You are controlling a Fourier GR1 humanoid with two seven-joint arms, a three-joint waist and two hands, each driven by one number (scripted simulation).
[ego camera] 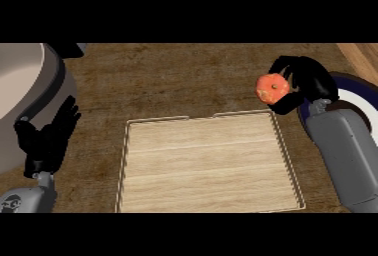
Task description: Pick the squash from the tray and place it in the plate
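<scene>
**A:** Holding what, and where?

**B:** The right hand is curling its black fingers around the orange squash, carrying it above the brown surface, just past the far right corner of the wooden tray. The squash is showing on the hand's left side; it looks roundish, with no clear long axis.

**A:** Which way is the plate lying?

**B:** The white plate with a dark blue rim is sitting to the right, partly hidden behind the right forearm, so the squash is probably needing to travel rightward.

**A:** Anything else around?

**B:** The left hand is resting at the left edge, fingers straight and upward, beside a large grey rounded object. Nothing seems to be blocking the path.
</scene>
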